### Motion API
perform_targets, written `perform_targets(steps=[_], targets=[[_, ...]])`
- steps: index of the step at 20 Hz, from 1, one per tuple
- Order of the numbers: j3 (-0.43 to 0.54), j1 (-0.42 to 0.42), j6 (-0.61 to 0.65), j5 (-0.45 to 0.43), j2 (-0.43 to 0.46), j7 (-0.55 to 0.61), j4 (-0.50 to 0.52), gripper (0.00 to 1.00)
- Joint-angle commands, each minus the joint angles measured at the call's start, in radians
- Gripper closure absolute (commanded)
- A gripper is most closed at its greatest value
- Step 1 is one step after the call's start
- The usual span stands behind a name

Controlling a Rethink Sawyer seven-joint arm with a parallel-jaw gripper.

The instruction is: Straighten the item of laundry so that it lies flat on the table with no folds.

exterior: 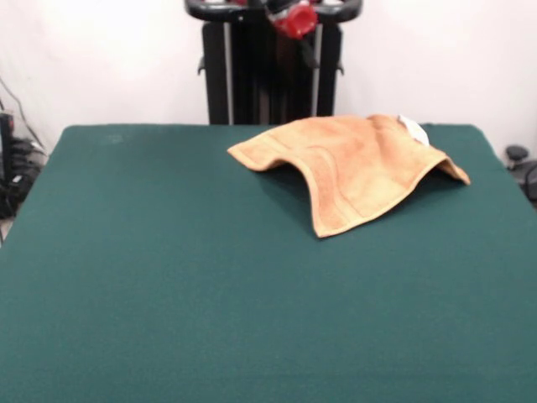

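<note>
The item of laundry (352,168), an orange-tan towel, lies on the far right part of the green table (210,294). It is rumpled, with a raised hump across its middle and a shadowed hollow under its front edge. One corner points toward the front and another reaches out to the right. A woven border band runs along its front side. A small white tag (413,128) shows at its far right edge. The red and black gripper shows in the front view at the top edge.
The black pedestal (268,75) stands behind the table's far edge, close to the towel. Cables and dark gear (13,168) sit off the left side. A dark round object (516,155) sits off the right side.
</note>
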Motion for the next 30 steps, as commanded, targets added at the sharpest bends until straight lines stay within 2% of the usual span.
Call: perform_targets(steps=[1, 5, 8, 11, 14, 15, 17, 20, 23, 25, 27, 28, 29, 30], targets=[[0.208, 0.015, 0.020, 0.027, -0.093, 0.253, 0.096, 1.00], [0.269, 0.004, -0.029, 0.084, -0.206, 0.273, 0.145, 1.00], [0.254, 0.010, -0.052, 0.094, -0.279, 0.283, 0.151, 1.00], [0.247, 0.020, -0.080, 0.104, -0.305, 0.296, 0.146, 1.00], [0.119, 0.089, -0.166, 0.094, -0.270, 0.295, 0.071, 1.00], [0.103, 0.096, -0.182, 0.098, -0.263, 0.297, 0.060, 1.00], [0.034, 0.128, -0.258, 0.131, -0.255, 0.299, 0.026, 1.00], [-0.062, 0.200, -0.360, 0.178, -0.183, 0.294, -0.016, 1.00], [-0.046, 0.231, -0.401, 0.196, -0.147, 0.318, -0.023, 1.00], [-0.091, 0.280, -0.437, 0.236, -0.095, 0.321, -0.050, 1.00], [-0.130, 0.282, -0.547, 0.281, -0.024, 0.352, -0.064, 1.00], [-0.183, 0.282, -0.622, 0.358, 0.047, 0.401, -0.077, 1.00], [-0.221, 0.292, -0.638, 0.420, 0.086, 0.432, -0.084, 1.00], [-0.209, 0.291, -0.620, 0.435, 0.118, 0.451, -0.096, 1.00]])
